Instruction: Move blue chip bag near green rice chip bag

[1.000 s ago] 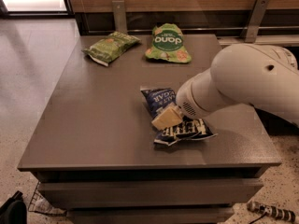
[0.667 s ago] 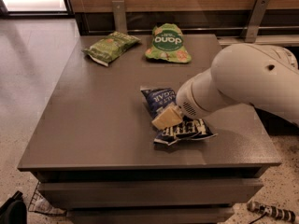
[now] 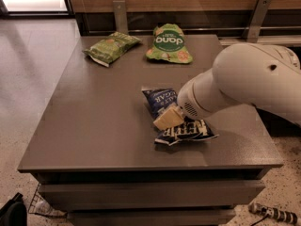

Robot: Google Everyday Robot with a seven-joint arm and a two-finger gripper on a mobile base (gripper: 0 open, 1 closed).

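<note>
Right under your tool point(image 3: 168, 118) lies the blue chip bag point(image 3: 186, 130), flat on the grey worktop point(image 3: 94, 121). The tool's tan tip sits on the middle of the bag and touches it. One end of the bag sticks out past the tool toward the back. The end with the big white letters sticks out toward the front edge. You cannot tell if the tool is spread, pressed together or pinching the bag. The big white arm point(image 3: 249, 79) comes in from the right and hides the rest of the tool.

Far behind the tool, near the back edge of the worktop, lies the green rice chip bag point(image 3: 168, 44). It is bright green with a dark oval and white letters. It is well apart from the blue chip bag, with bare worktop between them. Behind the tool and off to the left in the view lies a duller olive-green bag point(image 3: 111, 46). It is near the bright green one but does not touch it.

Nothing has moved since a second ago. Your tool is in the same spot on the blue chip bag, and the arm has the same pose. The bag has not slid or turned. Both green bags are where they were. The blue chip bag is no closer to the green rice chip bag than before.
</note>
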